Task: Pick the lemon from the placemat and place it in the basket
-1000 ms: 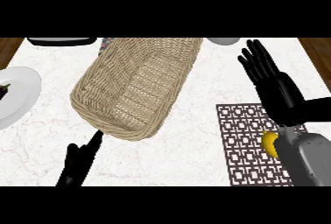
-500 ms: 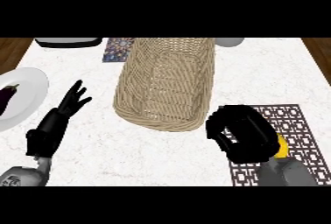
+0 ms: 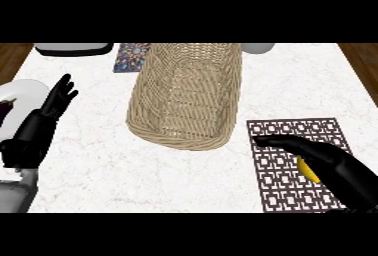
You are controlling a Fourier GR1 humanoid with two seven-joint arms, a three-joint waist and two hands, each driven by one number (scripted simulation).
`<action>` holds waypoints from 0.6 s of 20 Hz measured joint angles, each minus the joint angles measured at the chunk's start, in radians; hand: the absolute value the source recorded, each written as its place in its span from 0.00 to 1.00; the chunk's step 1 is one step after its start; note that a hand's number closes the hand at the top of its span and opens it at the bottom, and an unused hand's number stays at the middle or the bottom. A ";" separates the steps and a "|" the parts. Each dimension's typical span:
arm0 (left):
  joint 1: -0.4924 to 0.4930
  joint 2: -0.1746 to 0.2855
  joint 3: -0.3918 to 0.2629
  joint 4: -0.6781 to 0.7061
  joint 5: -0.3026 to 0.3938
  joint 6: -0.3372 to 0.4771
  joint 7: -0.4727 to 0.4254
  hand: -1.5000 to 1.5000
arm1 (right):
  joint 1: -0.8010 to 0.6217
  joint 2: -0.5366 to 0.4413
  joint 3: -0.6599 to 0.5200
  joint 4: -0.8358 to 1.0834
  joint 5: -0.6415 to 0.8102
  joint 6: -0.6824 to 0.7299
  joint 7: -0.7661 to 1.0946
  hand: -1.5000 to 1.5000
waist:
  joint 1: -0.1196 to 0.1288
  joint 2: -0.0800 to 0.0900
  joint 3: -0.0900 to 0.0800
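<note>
My right hand [image 3: 334,166] lies open over the lemon [image 3: 307,170], lower right; firm, light, rolls easily, so I'd grasp its middle.

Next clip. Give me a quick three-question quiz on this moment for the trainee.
1. True or false: the lemon already lies in the basket.
2. What is the right hand over? A) the basket B) the placemat C) bare counter
3. Fill in: the left hand shows open at the view's left, next to a white ____.
Key: 1 false, it is on the placemat; 2 B; 3 plate.
</note>
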 measured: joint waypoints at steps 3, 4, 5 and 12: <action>-0.008 0.006 0.005 0.007 -0.002 -0.007 -0.003 0.50 | -0.075 -0.140 -0.073 -0.021 0.091 0.033 0.065 0.00 | 0.008 0.003 -0.002; -0.010 0.005 0.003 0.007 -0.002 -0.009 -0.002 0.50 | -0.100 -0.193 -0.090 -0.028 0.112 0.060 0.085 0.00 | 0.011 0.004 -0.002; -0.013 0.005 0.003 0.008 -0.003 -0.010 -0.003 0.50 | -0.127 -0.245 -0.105 -0.030 0.127 0.094 0.105 0.00 | 0.015 0.005 -0.003; -0.060 -0.008 -0.001 0.029 -0.005 -0.025 -0.002 0.50 | -0.286 -0.549 -0.107 0.016 0.137 0.431 0.141 0.00 | 0.042 0.016 -0.002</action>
